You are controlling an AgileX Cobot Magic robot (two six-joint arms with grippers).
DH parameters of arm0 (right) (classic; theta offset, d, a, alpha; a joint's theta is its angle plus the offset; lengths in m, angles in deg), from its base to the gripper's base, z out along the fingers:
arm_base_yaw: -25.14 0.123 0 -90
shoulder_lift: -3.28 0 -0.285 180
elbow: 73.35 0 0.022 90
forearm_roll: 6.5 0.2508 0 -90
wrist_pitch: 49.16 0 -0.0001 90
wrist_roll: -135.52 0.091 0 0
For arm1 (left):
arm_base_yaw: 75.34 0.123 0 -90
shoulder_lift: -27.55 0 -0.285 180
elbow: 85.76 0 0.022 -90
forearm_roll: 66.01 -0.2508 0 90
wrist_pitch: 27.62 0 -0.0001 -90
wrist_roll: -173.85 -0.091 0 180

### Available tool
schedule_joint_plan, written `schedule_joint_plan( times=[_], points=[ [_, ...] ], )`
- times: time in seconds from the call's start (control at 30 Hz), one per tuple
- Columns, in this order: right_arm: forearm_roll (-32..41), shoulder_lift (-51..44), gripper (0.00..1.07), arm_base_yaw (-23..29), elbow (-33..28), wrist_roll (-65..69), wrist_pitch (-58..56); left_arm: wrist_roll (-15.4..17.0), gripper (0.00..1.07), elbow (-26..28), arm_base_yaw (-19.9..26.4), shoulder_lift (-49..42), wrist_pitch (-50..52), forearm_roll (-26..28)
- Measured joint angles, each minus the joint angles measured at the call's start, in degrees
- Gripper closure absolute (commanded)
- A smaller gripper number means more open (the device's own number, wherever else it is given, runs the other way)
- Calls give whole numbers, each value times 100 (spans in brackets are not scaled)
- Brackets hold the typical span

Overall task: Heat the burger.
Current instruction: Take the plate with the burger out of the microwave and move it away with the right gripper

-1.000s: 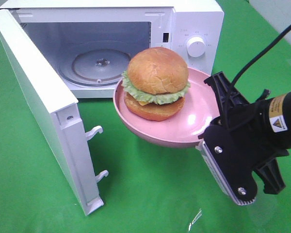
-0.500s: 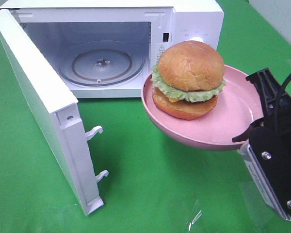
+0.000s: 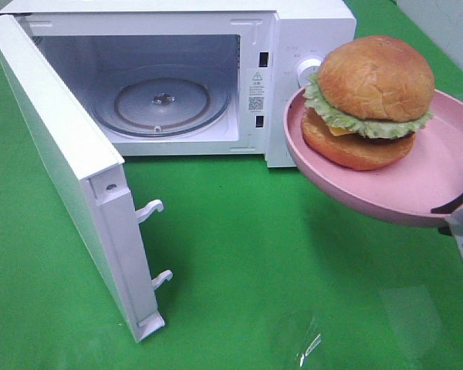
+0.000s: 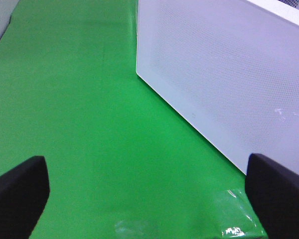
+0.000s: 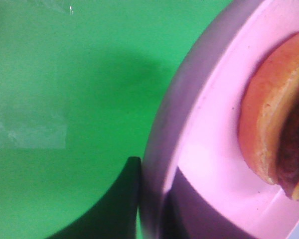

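- The burger [image 3: 368, 112] sits on a pink plate [image 3: 417, 196] that is held up in the air, off to the right of the microwave [image 3: 309, 38] and in front of its control panel.
- The burger has a golden domed bun on top, a green lettuce frill under it, a slip of yellow cheese, and a browner bun at the bottom.
- It rests toward the left half of the plate, and the plate tilts a little, lower at the near right.
- The right claw [image 3: 461, 212] shows only as a dark tip and a grey edge at the right border of the high view, at the plate's rim.
- In the right wrist view one dark finger [image 5: 120, 199] lies under the outside of the plate's rim and another dark shape presses on the inside, so the claw is clamped on the plate.
- The left claw [image 4: 149, 191] hangs with its two black fingers [image 4: 17, 191] spread wide apart, nothing between them, above the green surface [image 4: 79, 99] beside the microwave's white perforated door.
- The microwave door [image 3: 69, 169] stands swung wide to the left, two white latch hooks [image 3: 150, 210] on its edge.
- Inside, the glass turntable [image 3: 162, 102] lies flat and bare.
- A round white knob [image 3: 307, 71] peeks out just left of the burger.
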Motion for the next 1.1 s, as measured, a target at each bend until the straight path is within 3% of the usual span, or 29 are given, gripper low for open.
schedule_joint_plan(
  times=[0.6, 1.1],
  points=[
    [-928, -80, 107, 0, 0, 2177, -1352, 0, 6, 0, 0, 0, 0, 0],
    [-1094, 57, 107, 0, 189, 3300, -1988, 0, 6, 0, 0, 0, 0, 0]
  ],
)
